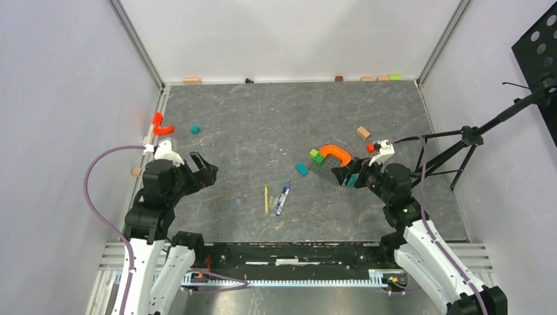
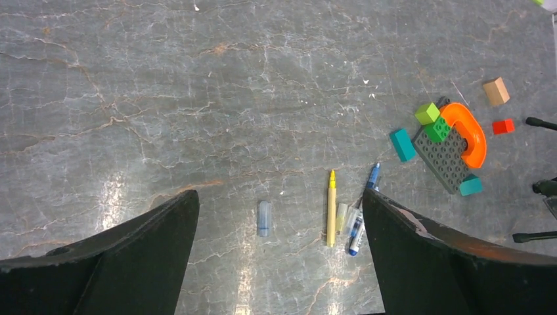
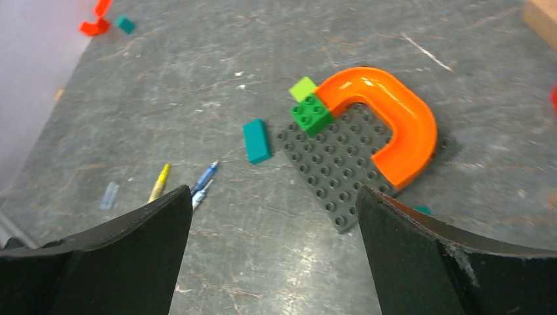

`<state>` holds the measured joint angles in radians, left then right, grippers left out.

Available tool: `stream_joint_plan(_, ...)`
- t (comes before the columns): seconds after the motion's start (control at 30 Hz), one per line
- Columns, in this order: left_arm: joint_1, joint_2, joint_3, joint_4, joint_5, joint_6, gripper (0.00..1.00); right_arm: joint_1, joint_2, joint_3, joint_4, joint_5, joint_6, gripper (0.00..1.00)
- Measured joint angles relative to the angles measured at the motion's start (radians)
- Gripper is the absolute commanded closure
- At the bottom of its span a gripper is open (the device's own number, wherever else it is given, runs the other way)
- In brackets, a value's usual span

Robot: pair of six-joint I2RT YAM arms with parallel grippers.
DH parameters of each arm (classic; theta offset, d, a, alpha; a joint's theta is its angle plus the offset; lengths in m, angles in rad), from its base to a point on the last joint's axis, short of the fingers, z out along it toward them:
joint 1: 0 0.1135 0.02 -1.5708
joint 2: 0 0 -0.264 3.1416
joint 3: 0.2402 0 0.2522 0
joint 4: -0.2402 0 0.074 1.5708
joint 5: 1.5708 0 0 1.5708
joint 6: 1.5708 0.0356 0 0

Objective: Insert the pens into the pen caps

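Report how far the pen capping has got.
Done: nothing. The yellow pen, blue pen and white blue-ended pen lie uncapped on the table, the bluish cap and two grey caps loose nearby. In hand: nothing; left gripper and right gripper are open, empty. To do: all three insertions.

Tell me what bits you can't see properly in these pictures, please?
Right wrist view: the near ends of the yellow pen and the blue pen hide behind a finger of the right gripper.
Right wrist view: a teal block by the orange arch is mostly behind the other finger.
Right wrist view: the tan block is cut off by the top-right corner.
Top view: the grey caps between the pens are too small to make out.
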<state>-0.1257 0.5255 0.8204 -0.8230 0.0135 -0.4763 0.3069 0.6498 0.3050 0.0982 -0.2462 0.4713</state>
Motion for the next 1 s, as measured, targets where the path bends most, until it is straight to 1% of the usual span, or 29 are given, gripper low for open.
stream_joint_plan(0.2,0.0,-0.001,-0.004,0.011,0.019,0.0,0.0,0.019,-0.005,0.051,-0.158,0.124,0.003,0.02)
stream_joint_plan(0.4,0.0,0.006,-0.005,0.016,0.029,0.0,0.0,0.098,0.06,0.156,-0.348,0.262,0.019,0.02)
stream_joint_plan(0.5,0.0,0.018,-0.005,0.018,0.044,0.0,0.0,0.15,0.084,0.185,-0.389,0.322,0.039,0.02)
stream_joint_plan(0.6,0.0,0.029,-0.005,0.018,0.05,0.0,0.0,0.225,0.133,0.218,-0.432,0.375,0.067,0.02)
stream_joint_plan(0.77,0.0,0.031,-0.008,0.018,0.05,0.0,0.0,0.43,0.22,0.262,-0.482,0.497,0.146,0.02)
stream_joint_plan(0.83,0.0,0.031,-0.009,0.018,0.05,0.0,0.0,0.516,0.258,0.294,-0.521,0.557,0.194,0.02)
stream_joint_plan(1.0,0.0,0.031,-0.009,0.018,0.05,0.0,0.0,0.67,0.339,0.375,-0.589,0.683,0.316,0.02)
